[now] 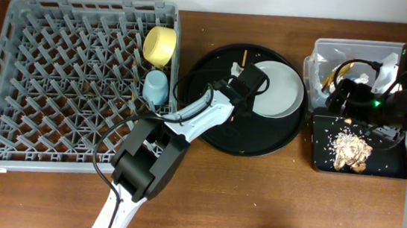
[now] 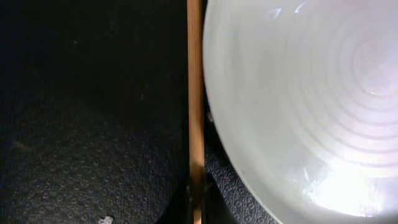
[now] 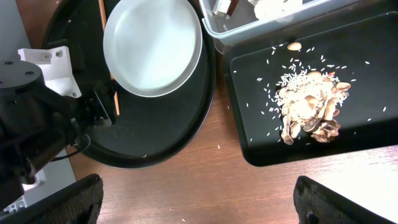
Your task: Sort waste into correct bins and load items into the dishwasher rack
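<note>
A thin wooden chopstick lies on the round black tray along the left rim of the pale grey plate. My left gripper is shut on the chopstick's near end. From overhead, the left gripper sits at the plate's left edge. My right gripper hangs open and empty high above the table near the shallow black tray. Beige food scraps lie in that tray. The yellow bowl and light blue cup stand in the dishwasher rack.
The clear tub behind the black tray holds white tissue and a brown wrapper. Rice grains are scattered in the black tray and on the wood. The right arm hangs over both bins.
</note>
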Robot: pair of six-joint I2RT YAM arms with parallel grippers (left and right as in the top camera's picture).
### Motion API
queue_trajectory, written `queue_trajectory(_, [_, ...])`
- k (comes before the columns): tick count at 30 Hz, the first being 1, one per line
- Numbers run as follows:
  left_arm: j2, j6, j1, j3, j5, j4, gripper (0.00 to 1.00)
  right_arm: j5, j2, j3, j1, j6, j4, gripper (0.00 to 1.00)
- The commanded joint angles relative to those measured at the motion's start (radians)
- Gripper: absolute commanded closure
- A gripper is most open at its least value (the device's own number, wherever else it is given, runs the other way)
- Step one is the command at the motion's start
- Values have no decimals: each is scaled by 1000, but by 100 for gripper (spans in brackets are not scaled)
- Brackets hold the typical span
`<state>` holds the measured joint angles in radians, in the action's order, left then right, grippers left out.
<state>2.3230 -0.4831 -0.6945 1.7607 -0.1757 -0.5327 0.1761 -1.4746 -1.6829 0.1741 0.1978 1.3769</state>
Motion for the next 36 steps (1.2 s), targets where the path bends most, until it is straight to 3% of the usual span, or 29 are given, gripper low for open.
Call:
queue_trajectory(1, [40, -2, 0, 27, 15, -58, 99, -12, 2, -4, 3, -10, 0, 2])
queue_trajectory(5, [-64, 22, 17, 97, -113, -206, 99, -12, 2, -4, 3, -10, 0, 1])
queue_trajectory(12, [-332, 138, 132, 131, -117, -332, 99, -12, 2, -4, 3, -10, 0, 2])
queue_trajectory(16, [-445, 223, 279, 131, -118, -491, 100, -12, 2, -4, 3, -10, 0, 2])
queue_trajectory(19, [-434, 254, 418, 118, -116, -565, 100, -12, 2, -4, 3, -10, 0, 1])
queue_trajectory(24, [-403, 353, 558, 19, -52, -537, 100, -12, 2, -4, 3, -10, 0, 2])
queue_trajectory(32, [-274, 384, 576, -13, -23, -494, 100, -12, 2, -4, 3, -10, 0, 1])
queue_trajectory(35, [-268, 384, 578, -13, -23, -490, 52, -12, 2, -4, 3, -10, 0, 2])
queue_trajectory(36, [-268, 384, 578, -6, -23, -490, 44, -12, 2, -4, 3, -10, 0, 2])
